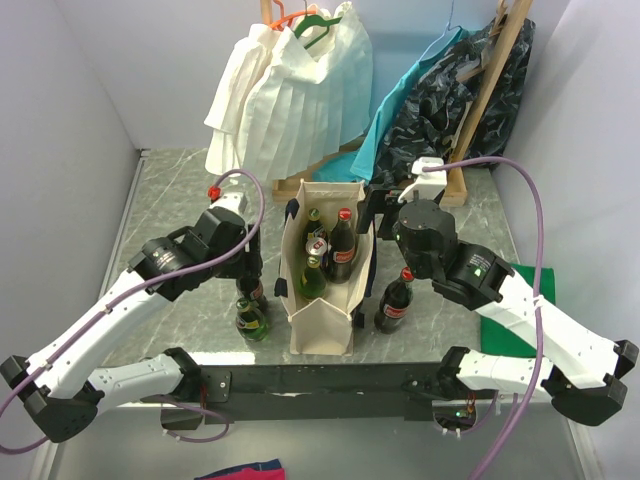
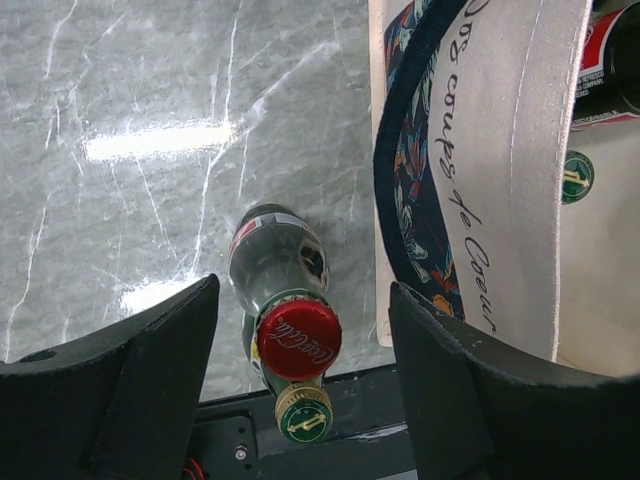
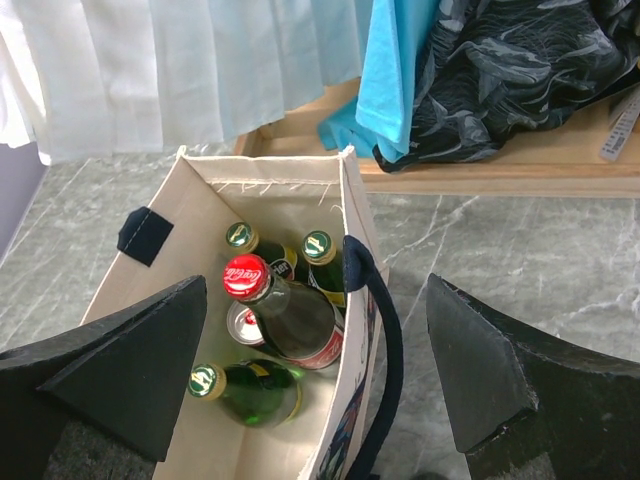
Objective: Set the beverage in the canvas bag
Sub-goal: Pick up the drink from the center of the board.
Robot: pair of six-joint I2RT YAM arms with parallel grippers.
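The cream canvas bag (image 1: 322, 325) stands upright mid-table with several bottles and a can inside. Left of it stand a red-capped cola bottle (image 2: 298, 338) and a green-capped bottle (image 2: 303, 415) nearer the table edge. My left gripper (image 2: 303, 300) hangs open over the cola bottle, one finger on each side of the cap and a gap on both sides. My right gripper (image 3: 316, 290) is open above the bag's right wall and navy handle (image 3: 385, 340), holding nothing. Another cola bottle (image 1: 395, 303) stands right of the bag.
At the back, a white pleated garment (image 1: 290, 90), a teal cloth (image 1: 400, 110) and a dark patterned garment (image 1: 470, 90) hang on a wooden rack (image 1: 455, 185). A green mat (image 1: 530, 300) lies at the right edge. The bag wall (image 2: 510, 150) is close to my left gripper's right finger.
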